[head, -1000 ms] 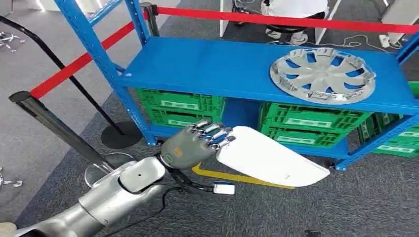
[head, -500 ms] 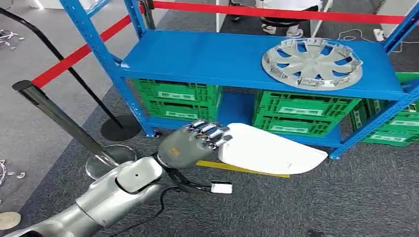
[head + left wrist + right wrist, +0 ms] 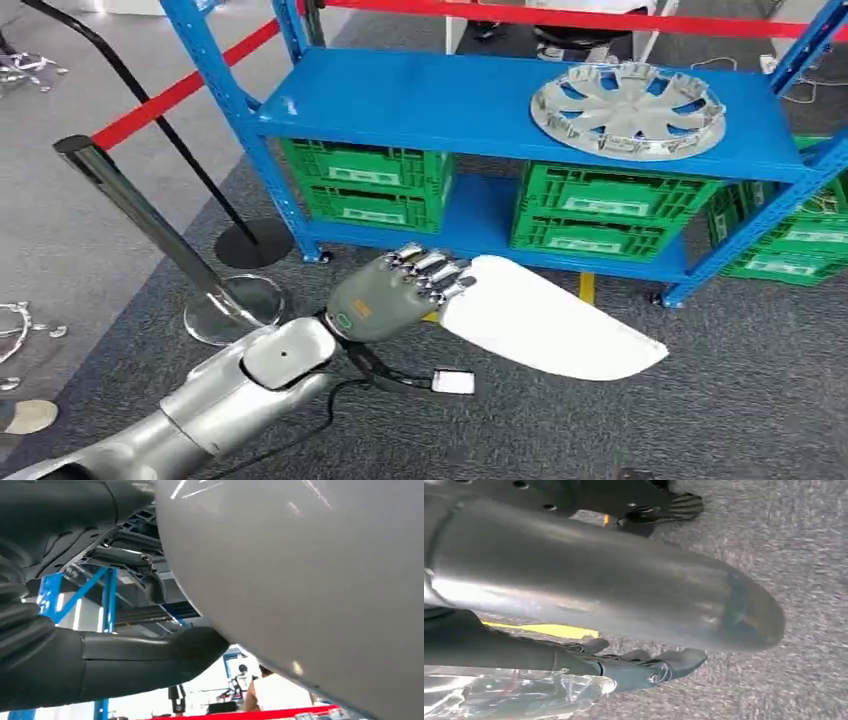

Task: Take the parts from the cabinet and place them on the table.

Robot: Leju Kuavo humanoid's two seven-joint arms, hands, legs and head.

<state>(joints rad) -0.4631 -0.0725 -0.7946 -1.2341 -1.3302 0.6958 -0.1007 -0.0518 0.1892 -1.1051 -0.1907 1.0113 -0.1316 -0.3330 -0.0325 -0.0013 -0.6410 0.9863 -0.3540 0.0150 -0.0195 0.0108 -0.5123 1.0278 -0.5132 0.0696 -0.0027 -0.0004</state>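
A stanchion post point(image 3: 140, 215) was noted out beyond the left hand point(image 3: 385, 297). The white panel point(image 3: 545, 320) was gripped by that hand's fingers point(image 3: 435, 272), curled over its near end, and held above the carpet. The hubcap point(image 3: 627, 108) lay well past the fingertips on the blue shelf point(image 3: 430, 100). The right hand point(image 3: 644, 667) was seen; whether it was clenched or released could not be told.

- The left arm point(image 3: 210, 400) is clad in rounded, glossy silver shells.
- The left hand point(image 3: 385, 295) has a grey-olive back, a small green ring mark near the wrist, and shiny metallic fingers point(image 3: 432, 270).
- A thin black cable point(image 3: 385, 378) below the wrist ends in a small white block point(image 3: 453, 382).
- In the left wrist view the thumb point(image 3: 150, 655) is thick, smooth and dark grey.
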